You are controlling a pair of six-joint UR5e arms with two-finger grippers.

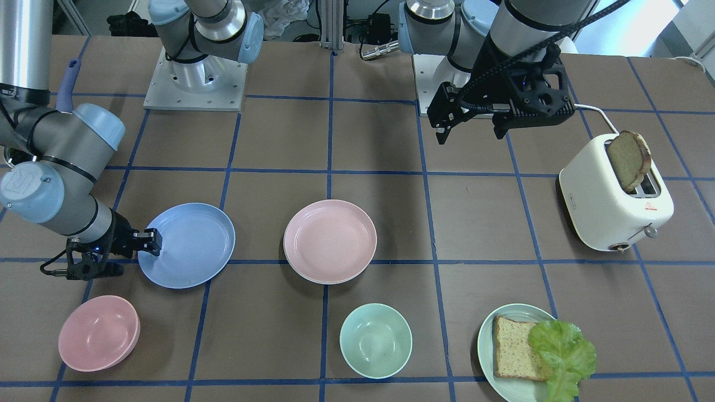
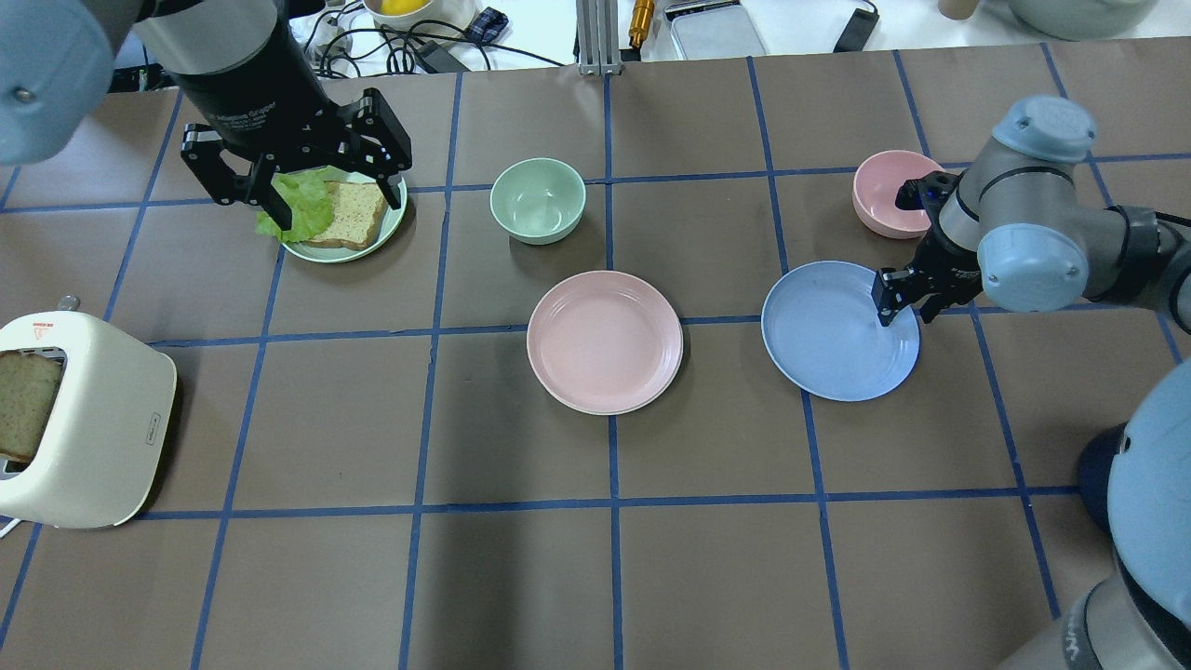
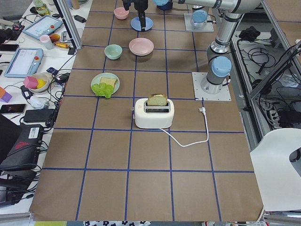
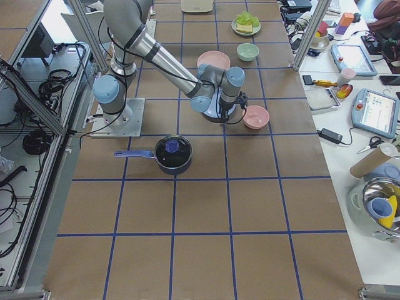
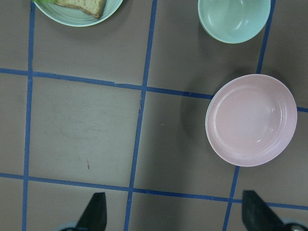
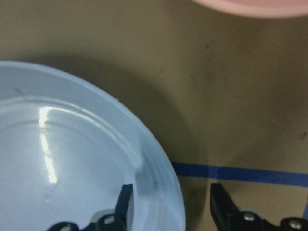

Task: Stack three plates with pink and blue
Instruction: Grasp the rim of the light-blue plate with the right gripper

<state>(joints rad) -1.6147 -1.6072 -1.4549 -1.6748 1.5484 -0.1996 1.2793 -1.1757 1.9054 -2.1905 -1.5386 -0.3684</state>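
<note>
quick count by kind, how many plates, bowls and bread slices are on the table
plates: 3, blue plate, pink plate, pale green plate
bowls: 2, pink bowl, mint bowl
bread slices: 2, one slice in the toaster, one slice on the pale green plate
total: 7

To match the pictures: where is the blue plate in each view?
Front-facing: blue plate left of centre.
Overhead: plate right of centre.
Exterior left: plate top, far end.
Exterior right: mostly hidden behind the near arm.
Left wrist: not in it.
Right wrist: plate fills the lower left.
Shared landmark: pink plate beside it.
</note>
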